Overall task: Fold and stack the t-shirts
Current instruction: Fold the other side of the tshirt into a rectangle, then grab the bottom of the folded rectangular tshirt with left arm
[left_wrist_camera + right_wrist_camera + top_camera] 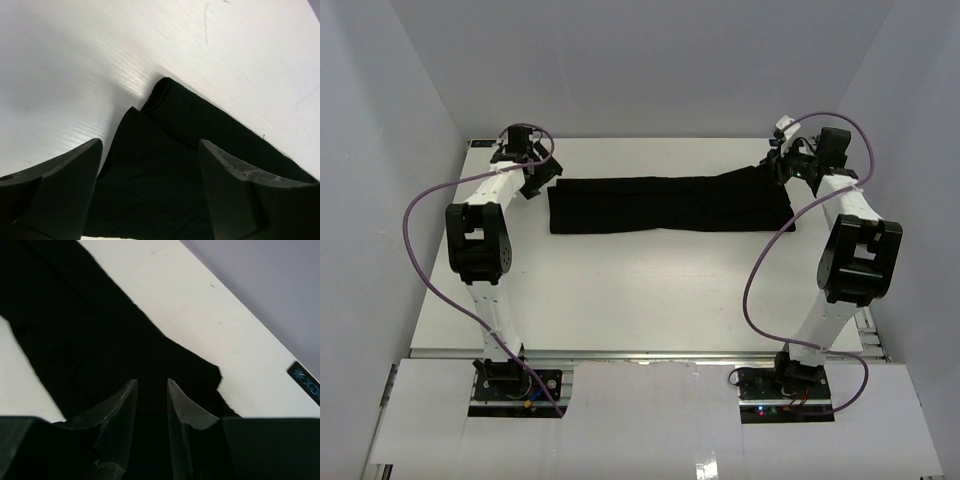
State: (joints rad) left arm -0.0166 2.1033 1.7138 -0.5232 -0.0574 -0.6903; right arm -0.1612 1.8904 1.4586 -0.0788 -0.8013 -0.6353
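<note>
Frankly, whether the right tool (152, 382) grips the black t-shirt (75, 330) is unclear.

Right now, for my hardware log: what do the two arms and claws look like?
The left arm and right arm are white links with black joint housings, each trailed by a purple cable. The left claw has broad black wedge fingers; the right claw has narrower, dark-faced, scuffed ones.

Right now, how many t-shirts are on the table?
1. The black t-shirt lies as a long strip across the far side of the table. Another could hide beneath it.
</note>
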